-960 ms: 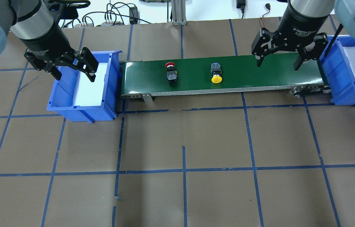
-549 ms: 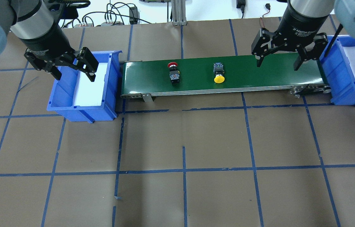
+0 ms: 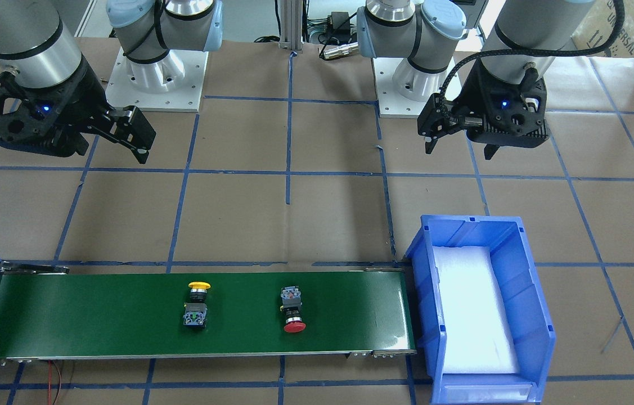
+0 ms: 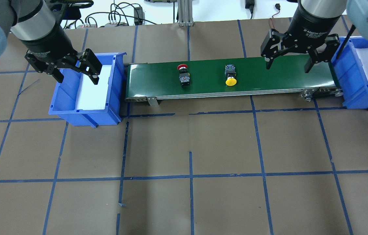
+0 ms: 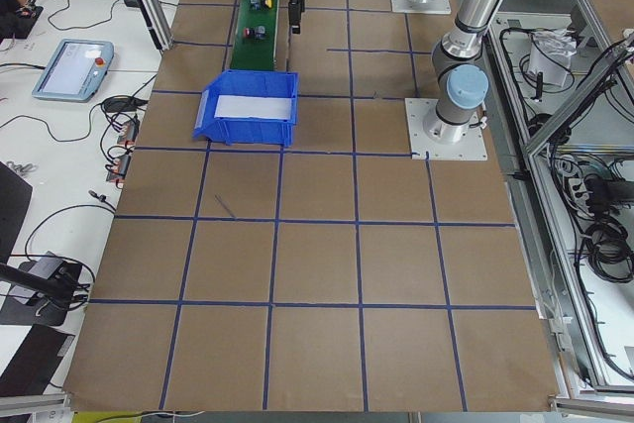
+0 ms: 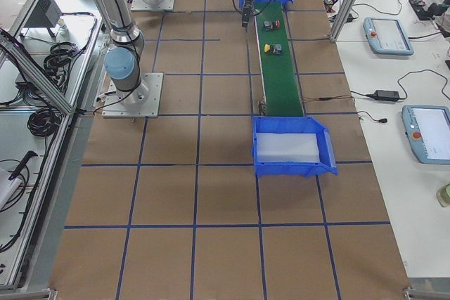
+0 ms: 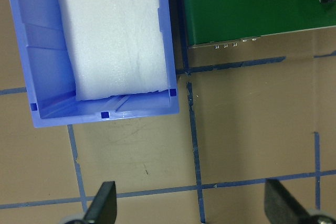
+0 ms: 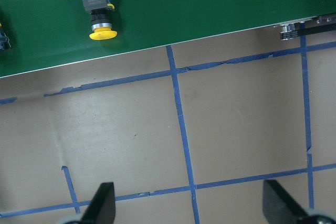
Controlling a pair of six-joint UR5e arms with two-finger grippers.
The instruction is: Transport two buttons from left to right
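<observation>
The red-capped button and the yellow-capped button lie on their sides on the green conveyor belt, red left of yellow, both left of the belt's middle-right. They also show in the front view, red and yellow. The yellow one shows in the right wrist view. My left gripper is open and empty above the table in front of the left blue bin. My right gripper is open and empty above the table in front of the belt, well right of the yellow button.
A second blue bin with a white foam liner stands at the belt's right end. Cables lie at the table's far edge. The two arm bases stand on the brown paper with a blue tape grid.
Both buttons have travelled a little to the right on the belt. Neither arm nor gripper has moved.
</observation>
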